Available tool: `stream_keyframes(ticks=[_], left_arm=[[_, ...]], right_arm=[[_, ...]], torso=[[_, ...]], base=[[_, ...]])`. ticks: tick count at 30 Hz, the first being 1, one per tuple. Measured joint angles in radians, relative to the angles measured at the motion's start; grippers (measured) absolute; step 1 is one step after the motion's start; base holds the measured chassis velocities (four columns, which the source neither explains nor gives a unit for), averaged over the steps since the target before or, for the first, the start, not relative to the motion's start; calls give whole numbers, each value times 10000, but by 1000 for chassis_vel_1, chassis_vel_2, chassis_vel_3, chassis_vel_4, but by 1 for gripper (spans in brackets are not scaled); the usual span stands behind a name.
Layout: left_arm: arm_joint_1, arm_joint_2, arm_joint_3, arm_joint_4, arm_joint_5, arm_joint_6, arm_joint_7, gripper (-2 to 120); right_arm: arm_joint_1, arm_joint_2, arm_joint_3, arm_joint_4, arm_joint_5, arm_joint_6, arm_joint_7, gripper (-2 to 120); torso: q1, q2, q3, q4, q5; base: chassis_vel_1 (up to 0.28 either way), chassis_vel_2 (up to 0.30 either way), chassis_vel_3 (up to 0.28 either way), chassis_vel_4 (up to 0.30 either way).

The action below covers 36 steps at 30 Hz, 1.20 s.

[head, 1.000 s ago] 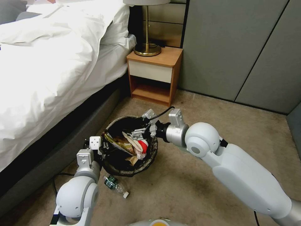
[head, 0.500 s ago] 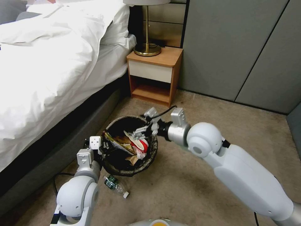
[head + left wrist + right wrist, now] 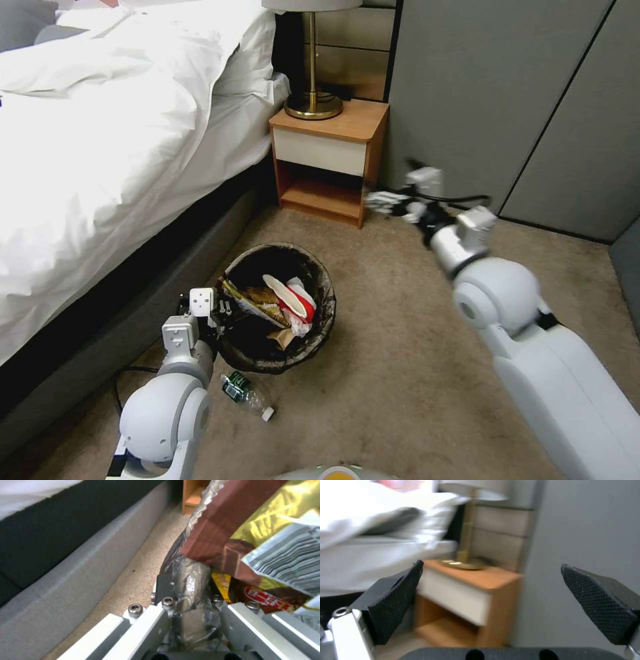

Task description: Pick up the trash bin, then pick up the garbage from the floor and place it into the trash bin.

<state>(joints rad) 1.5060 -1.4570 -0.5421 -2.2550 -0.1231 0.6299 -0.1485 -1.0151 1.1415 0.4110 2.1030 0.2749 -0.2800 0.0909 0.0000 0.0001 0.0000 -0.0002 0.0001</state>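
The trash bin [image 3: 325, 320] stands on the beige floor [image 3: 400, 373] beside the bed, lined with a dark bag. My left gripper [image 3: 220, 315] is shut on its near-left rim; in the left wrist view the fingers [image 3: 160, 610] clamp the bag-covered rim [image 3: 190, 580]. Garbage lies inside: a red-and-white carton [image 3: 295, 300] and snack wrappers [image 3: 257, 303] [image 3: 253, 530]. A clear plastic bottle [image 3: 247, 395] lies on the carpet just in front of the bin. My right gripper [image 3: 385, 199] [image 3: 496, 597] hangs open and empty, raised to the right of the bin near the nightstand.
A bed [image 3: 100, 133] with white bedding and a dark grey base runs along the left. A wooden nightstand [image 3: 330, 150] [image 3: 470, 592] with a brass lamp [image 3: 313, 100] stands behind the bin. Grey wall panels [image 3: 507, 100] close the back. Open carpet lies to the right.
My right gripper has pulled out of the bin and swung up and to the right, open and empty. The red-and-white carton stays in the bin. The left arm has not moved.
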Motion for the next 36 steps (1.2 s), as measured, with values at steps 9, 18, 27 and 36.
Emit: stream_keyframes(ticks=[9,18,27,36], left_arm=[[73,48,8,-122,2,-156,9,0],[238,212,-30,-140,-68,-467,171,0],[282,309,-46,-232,-54,-446,161,0],[328,346,-78,-385,-131,-381,44,0]], right_arm=[[-2097,1785,2423,193,-1811,1617,-437,100],[-3638,2537,3509,-308,-2525,3084,-610,100],[-3904,2625,3443,-530,-2516,3344,-512,100],[-3834,3115,3129,-603,-2731,3480,-520,100]], torso=[[0,0,-1,-2,0],[0,0,-1,1,0],[-1,-1,-1,2,-1],[0,0,0,2,-3]], base=[[0,0,0,0],[0,0,0,0],[0,0,0,0],[0,0,0,0]])
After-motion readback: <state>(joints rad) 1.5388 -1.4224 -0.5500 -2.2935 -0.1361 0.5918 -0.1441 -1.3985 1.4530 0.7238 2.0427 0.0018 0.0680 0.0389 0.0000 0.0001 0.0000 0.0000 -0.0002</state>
